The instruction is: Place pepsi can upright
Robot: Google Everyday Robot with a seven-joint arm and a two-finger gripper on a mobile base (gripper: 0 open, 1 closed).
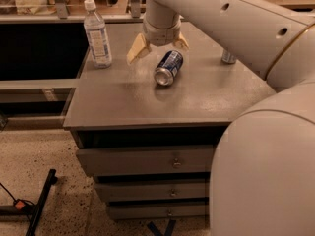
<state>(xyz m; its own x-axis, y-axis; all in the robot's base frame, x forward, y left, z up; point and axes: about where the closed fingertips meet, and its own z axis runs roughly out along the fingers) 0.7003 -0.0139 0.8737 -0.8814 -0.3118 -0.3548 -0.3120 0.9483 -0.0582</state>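
Observation:
The pepsi can (169, 68) lies on its side on the grey cabinet top (128, 97), its silver end facing the front. My gripper (158, 46) hangs just above and behind the can, open, with one cream finger (138, 51) to the can's left and the other (181, 42) above its far end. It holds nothing. My white arm reaches in from the upper right and fills the right side of the view.
A clear plastic water bottle (97, 34) stands at the back left of the cabinet top. A slim silver can (228, 57) stands at the back right, mostly hidden by my arm. Drawers (147, 162) are below the top, and black stand legs (38, 205) are on the floor.

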